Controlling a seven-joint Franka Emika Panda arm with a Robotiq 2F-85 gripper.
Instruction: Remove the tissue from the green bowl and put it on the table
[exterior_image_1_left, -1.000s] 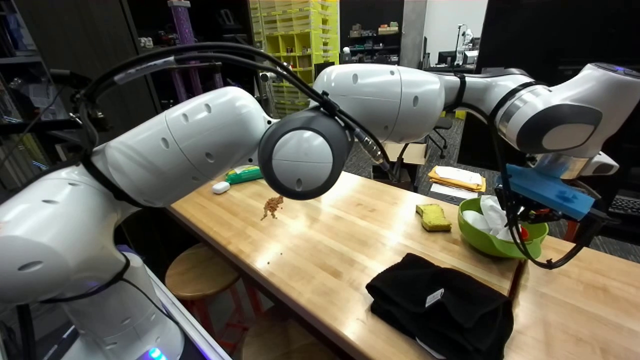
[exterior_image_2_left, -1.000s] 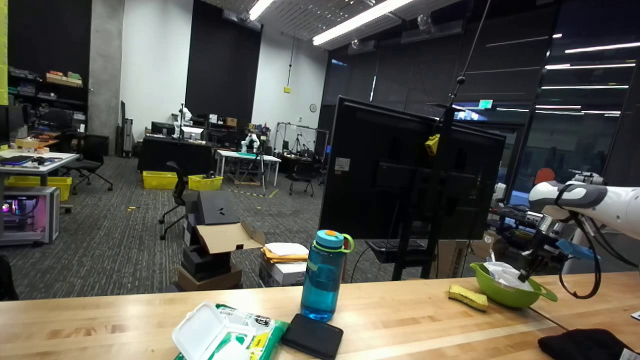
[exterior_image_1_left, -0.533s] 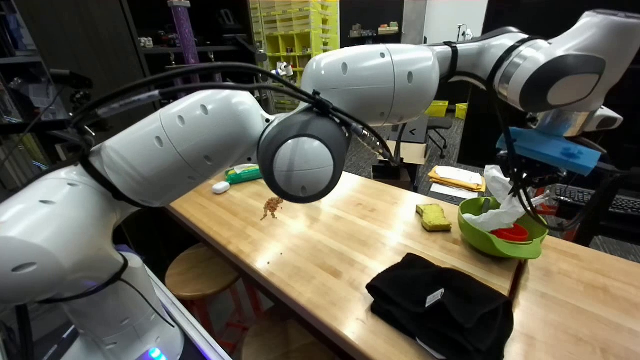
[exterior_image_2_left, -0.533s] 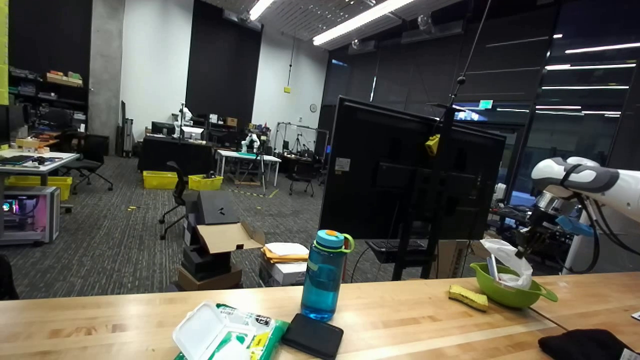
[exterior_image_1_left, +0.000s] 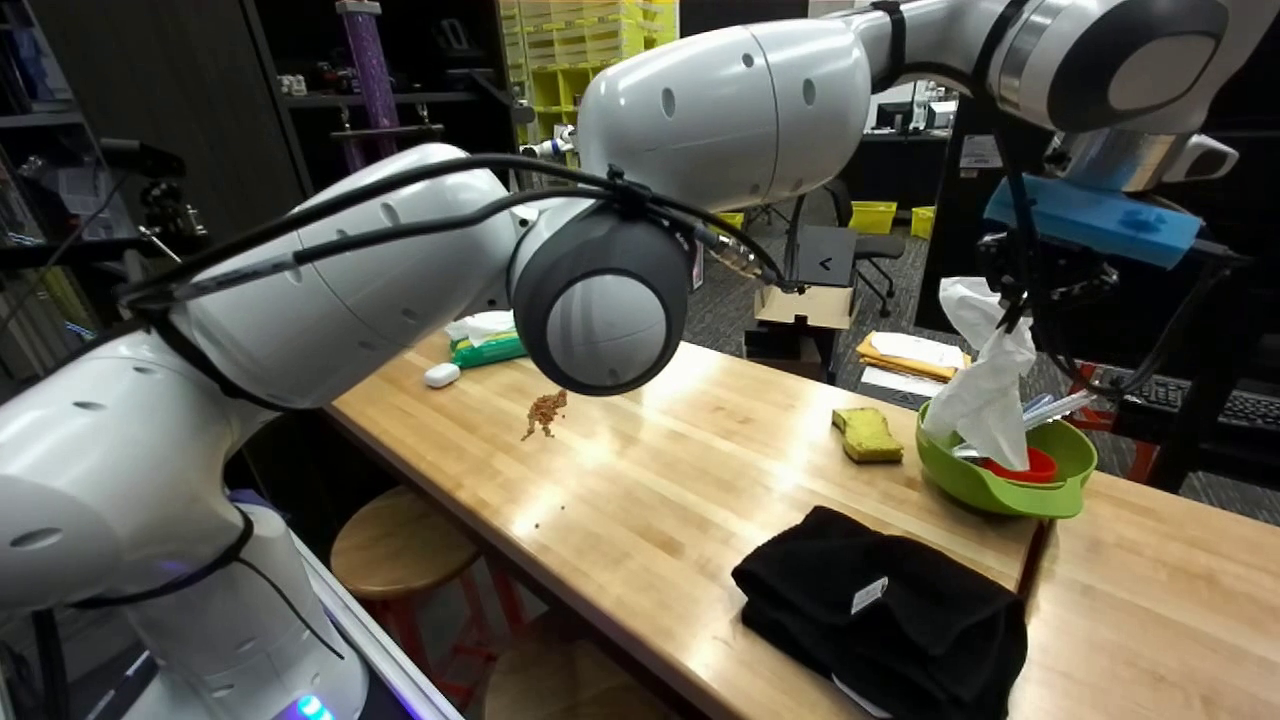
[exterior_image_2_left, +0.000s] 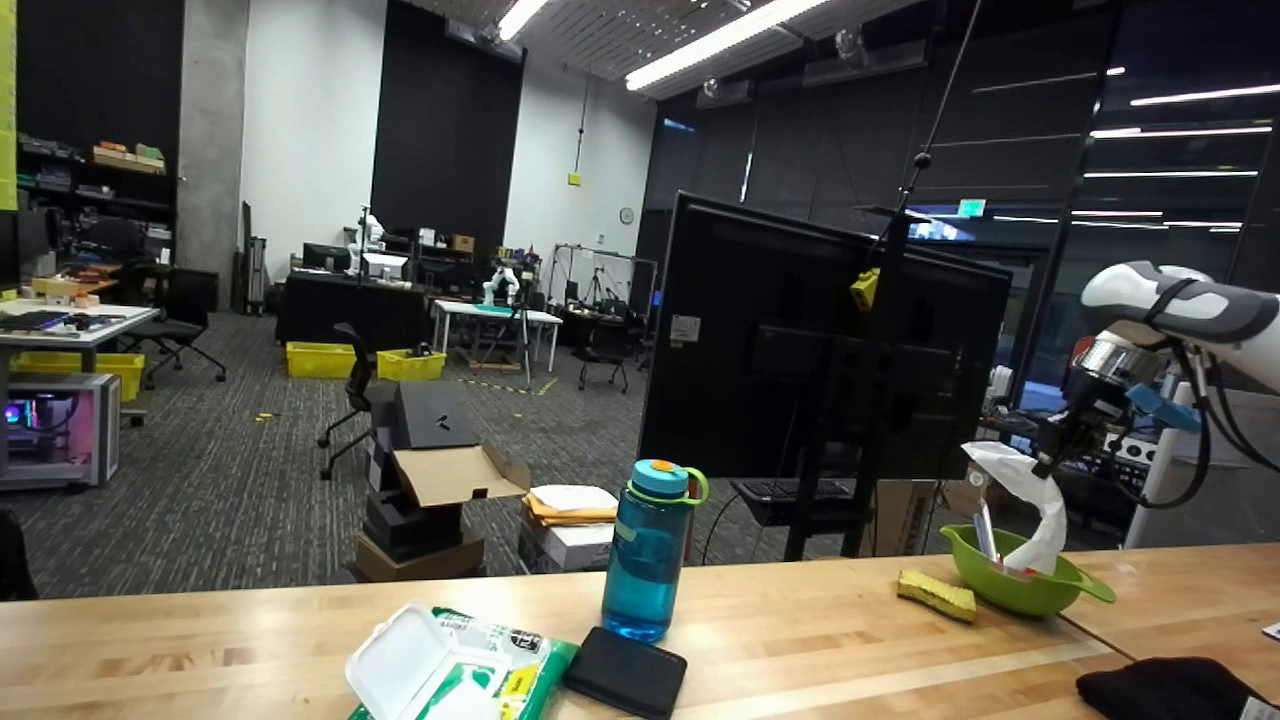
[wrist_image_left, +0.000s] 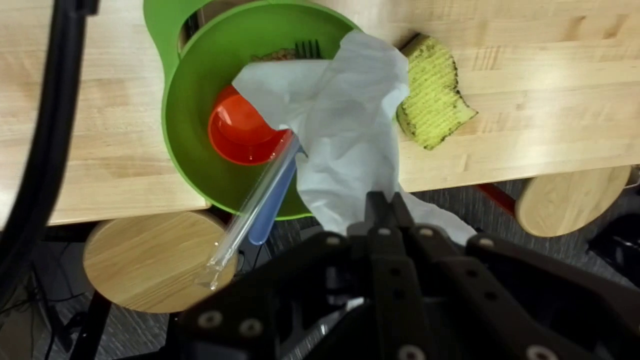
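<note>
Pinching the tissue (wrist_image_left: 350, 135) between fingertips (wrist_image_left: 376, 207) drawn nearly together, the hand (wrist_image_left: 388, 205) sits above the green bowl (wrist_image_left: 186, 125); tissue hangs from the hand, upper end flaring out beside the tips, lower end inside the bowl's rim in both exterior views; cannot tell whether it touches the bowl; below the hand, in the bowl: red cup (wrist_image_left: 244, 132), black fork tines (wrist_image_left: 308, 50), blue handle (wrist_image_left: 271, 207) and long clear item (wrist_image_left: 241, 225), the last two jutting past the rim; lower than the hand, near the bowl, yellow-green sponge (wrist_image_left: 432, 95) lies on the tabletop (wrist_image_left: 540, 100); black cloth (exterior_image_1_left: 890, 620) also on the tabletop, below and well apart from the hand; in an exterior view, teal bottle (exterior_image_2_left: 642, 565) upright, well apart from the hand.
</note>
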